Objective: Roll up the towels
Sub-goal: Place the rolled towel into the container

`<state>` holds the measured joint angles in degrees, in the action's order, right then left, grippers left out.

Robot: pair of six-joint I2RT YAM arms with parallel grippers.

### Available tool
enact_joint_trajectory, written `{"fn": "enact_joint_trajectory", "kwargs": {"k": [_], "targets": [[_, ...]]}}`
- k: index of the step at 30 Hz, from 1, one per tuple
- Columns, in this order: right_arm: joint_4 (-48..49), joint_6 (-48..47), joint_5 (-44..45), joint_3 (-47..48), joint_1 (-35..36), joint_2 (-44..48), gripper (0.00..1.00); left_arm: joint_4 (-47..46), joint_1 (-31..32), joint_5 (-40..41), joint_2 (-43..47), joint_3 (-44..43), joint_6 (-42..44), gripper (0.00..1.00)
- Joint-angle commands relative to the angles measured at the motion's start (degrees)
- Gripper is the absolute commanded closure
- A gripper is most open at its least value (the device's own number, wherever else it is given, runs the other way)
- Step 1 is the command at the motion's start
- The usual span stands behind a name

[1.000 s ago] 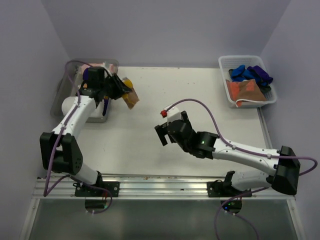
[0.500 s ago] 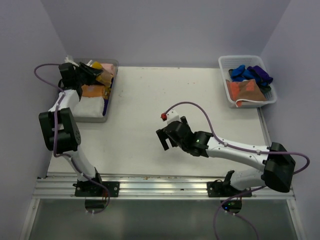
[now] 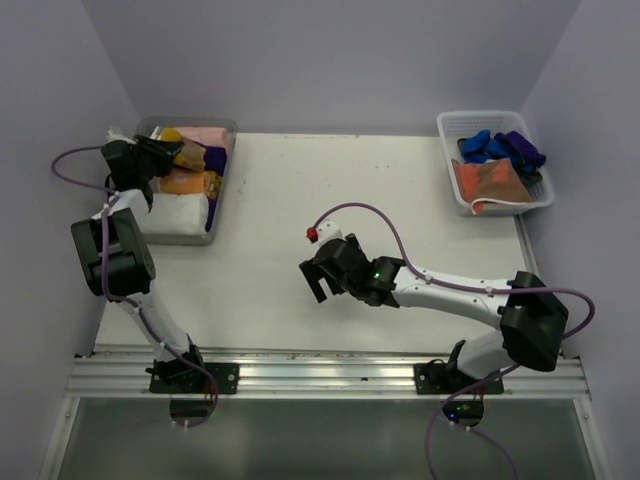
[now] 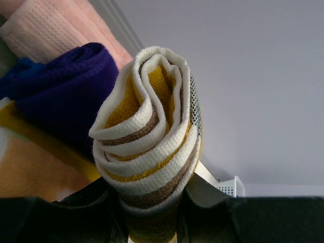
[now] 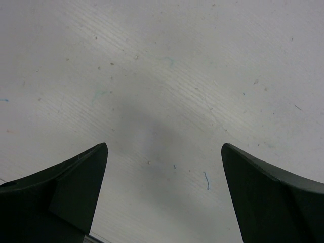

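Clutching a rolled towel (image 4: pixel 150 136) of mustard, brown and white stripes, the left end effector (image 4: pixel 152 215) hangs over the grey tray (image 3: pixel 190 122), apparently just beside the purple towel (image 4: pixel 61 86). The right end effector (image 3: pixel 318 278) stands spread wide and holds nothing above the surface (image 3: pixel 400 190).

The right gripper (image 5: pixel 164 147) points down at a white table (image 5: pixel 177 55). Its two dark fingers (image 5: pixel 71 187) poke up from the bottom corners of the picture, one on each side, and they are spread far apart. A soft grey shadow (image 5: pixel 147 131) lies on the table between them, and the table has little dark specks and a few tiny blue marks (image 5: pixel 206 179).
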<state>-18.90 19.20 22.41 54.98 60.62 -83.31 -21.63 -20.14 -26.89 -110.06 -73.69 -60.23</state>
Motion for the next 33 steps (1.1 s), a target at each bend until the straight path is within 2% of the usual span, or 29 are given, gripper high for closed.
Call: {"fn": "enact_joint_trajectory", "kwargs": {"k": [1, 8, 14, 16, 33], "targets": [[0.7, -0.39, -1.41, 3.46, -0.33, -1.15, 0.02, -3.34, -0.51, 1.05, -1.73, 1.36, -0.77, 0.82], [0.26, -0.75, -1.67, 4.7, -0.33, -2.3, 0.02, -1.49, -0.51, 0.7, -4.37, 2.68, -1.83, 0.72], [0.17, -0.48, -1.85, 4.87, -0.33, -2.3, 0.01, 9.21, -0.51, 3.34, -2.79, -0.13, 1.77, 0.34], [0.0, -0.48, -1.67, 4.96, -0.41, -2.12, 0.01, 11.5, -0.51, 3.95, -2.53, -1.27, 2.74, 0.28], [-0.53, -0.3, -0.88, 4.43, -0.33, -0.98, 0.01, 25.57, -0.78, 5.09, 2.3, -8.31, 9.25, 0.16]]}}
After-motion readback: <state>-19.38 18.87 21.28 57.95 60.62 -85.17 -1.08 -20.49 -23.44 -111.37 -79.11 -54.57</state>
